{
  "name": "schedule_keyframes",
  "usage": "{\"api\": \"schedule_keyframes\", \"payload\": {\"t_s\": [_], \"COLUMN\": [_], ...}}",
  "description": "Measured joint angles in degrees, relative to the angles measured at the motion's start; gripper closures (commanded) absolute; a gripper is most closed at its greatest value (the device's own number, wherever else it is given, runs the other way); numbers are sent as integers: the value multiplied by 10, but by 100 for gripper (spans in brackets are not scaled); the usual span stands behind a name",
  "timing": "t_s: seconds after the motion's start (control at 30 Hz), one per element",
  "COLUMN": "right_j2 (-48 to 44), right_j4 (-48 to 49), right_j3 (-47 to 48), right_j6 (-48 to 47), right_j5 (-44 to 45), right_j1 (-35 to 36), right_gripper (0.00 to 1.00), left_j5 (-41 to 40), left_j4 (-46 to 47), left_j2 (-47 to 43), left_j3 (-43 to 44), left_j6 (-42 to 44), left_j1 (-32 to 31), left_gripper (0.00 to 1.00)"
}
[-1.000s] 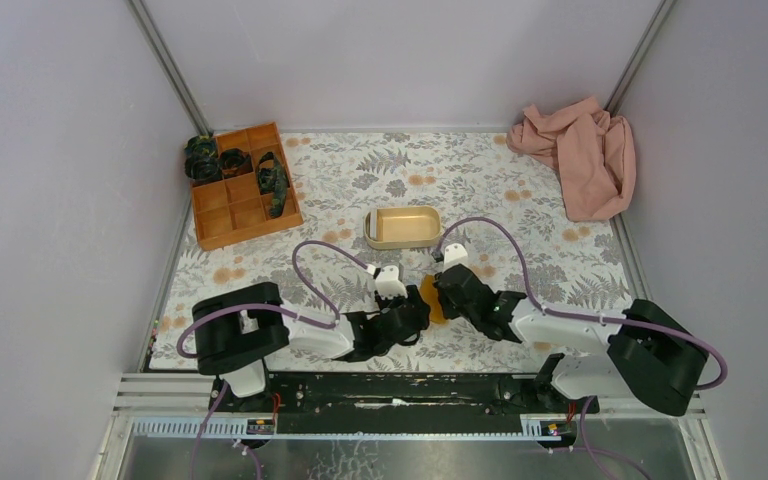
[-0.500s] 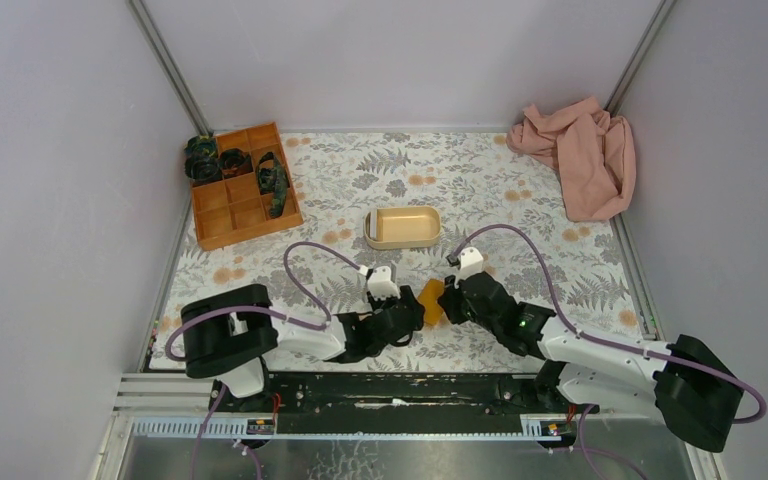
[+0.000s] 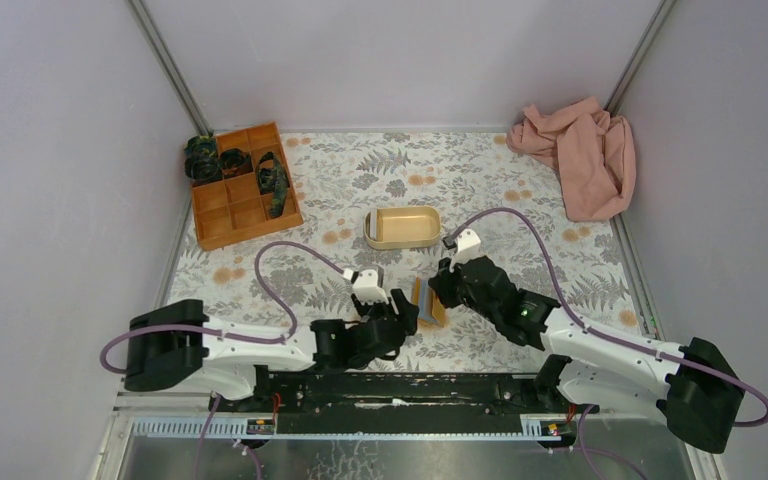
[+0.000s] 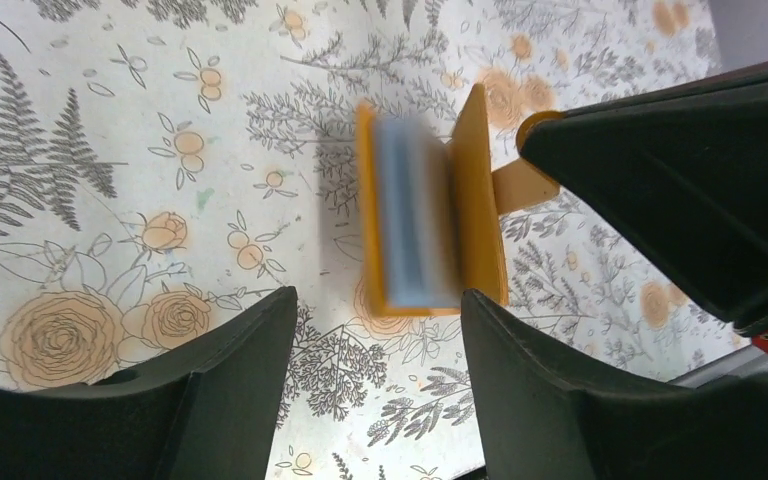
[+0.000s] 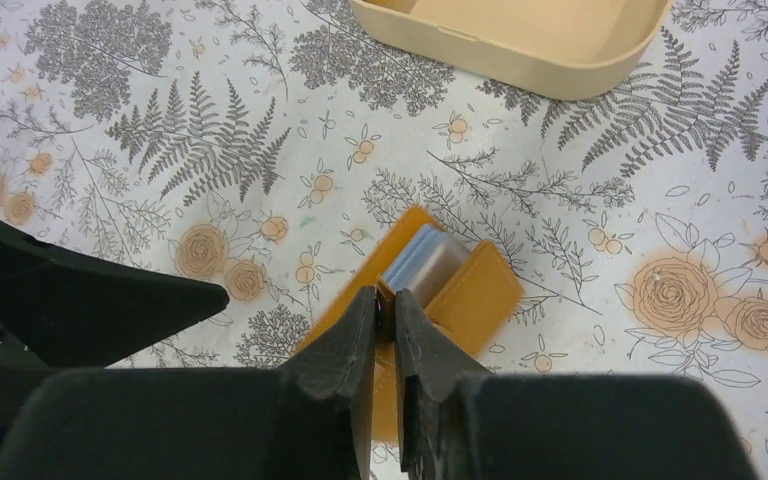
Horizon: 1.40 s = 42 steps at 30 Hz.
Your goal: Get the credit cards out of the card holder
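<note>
The card holder [image 3: 428,302] is an orange-tan folding wallet, partly open, with light blue-grey cards or lining showing inside; it also shows in the left wrist view [image 4: 415,215] and the right wrist view [image 5: 460,285]. My right gripper [image 5: 386,303] is shut on the card holder's snap tab and holds it just above the floral mat; it shows in the top view too [image 3: 442,288]. My left gripper [image 4: 375,305] is open and empty, just near of the card holder, not touching it; in the top view it is left of the holder [image 3: 403,310].
A beige oval tray [image 3: 402,228] stands just beyond the card holder; its near rim shows in the right wrist view [image 5: 520,40]. An orange compartment box [image 3: 241,185] with dark items is at the back left. A pink cloth [image 3: 578,155] lies at the back right.
The left gripper has let go of the card holder and moved up. The right gripper has lifted the holder by its tab, and it has opened, showing its blue inside.
</note>
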Motion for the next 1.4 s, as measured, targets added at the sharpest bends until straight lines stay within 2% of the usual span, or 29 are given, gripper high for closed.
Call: {"api": "schedule_keyframes", "payload": {"t_s": [0.17, 0.43, 0.63, 0.83, 1.13, 1.4], "right_j2": [2, -5, -35, -69, -62, -32], "right_j4": [-10, -15, -52, -106, -180, -198], "right_j3": [10, -9, -12, -19, -25, -27], "right_j6": [-4, 12, 52, 95, 141, 165], "right_j5": [1, 18, 77, 149, 238, 262], "right_j1": [0, 0, 0, 1, 1, 1], "right_gripper": [100, 100, 100, 100, 99, 98], "left_j5": [-24, -30, -29, -22, -10, 5], "left_j4": [-19, -32, -38, -14, -2, 12], "left_j2": [-34, -12, 46, 57, 98, 125], "left_j3": [-5, -2, 33, 39, 81, 108], "left_j6": [-2, 0, 10, 31, 59, 82], "left_j1": [-3, -4, -6, -7, -7, -7], "left_gripper": [31, 30, 30, 30, 31, 31]}}
